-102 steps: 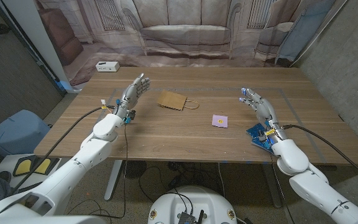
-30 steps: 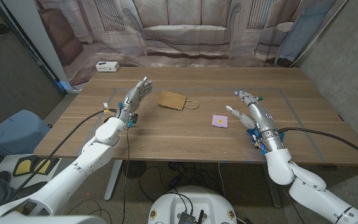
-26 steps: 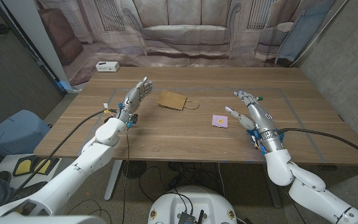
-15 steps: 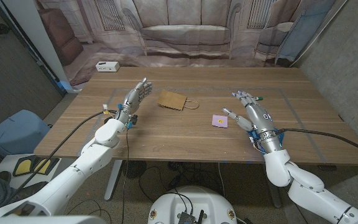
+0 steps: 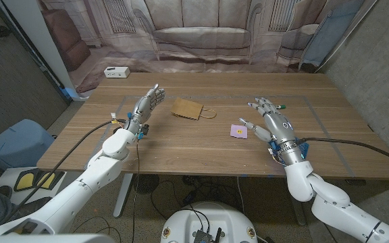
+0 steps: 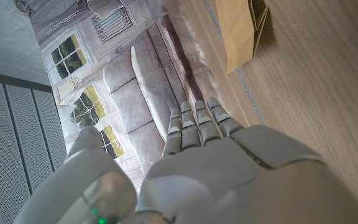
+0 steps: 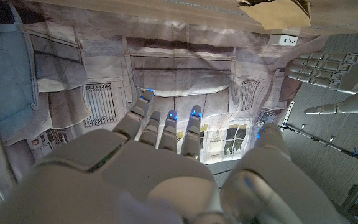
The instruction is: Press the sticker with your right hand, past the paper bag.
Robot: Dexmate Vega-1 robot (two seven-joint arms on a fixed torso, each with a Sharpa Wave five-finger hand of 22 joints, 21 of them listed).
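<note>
The right hand (image 5: 270, 119) is hovering open just beside the sticker (image 5: 238, 130) (fingers spread, not touching it). The sticker is lying flat on the table (image 5: 201, 145), a small pink square with a yellow mark.

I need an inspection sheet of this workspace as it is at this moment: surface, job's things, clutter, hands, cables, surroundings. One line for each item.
Surface: wooden table, with tape marks near its edges.
Job's things: pink sticker lies flat on the table; brown paper bag lies on its side to the robot's left of it, handles toward the sticker.
Clutter: white box at the far left corner; small green thing beyond the right hand.
Hands: right hand open, beside the sticker, not touching it; left hand open, holding nothing.
Cables: black cables run along both arms.
Surroundings: printed backdrop showing a sofa behind the table.
</note>
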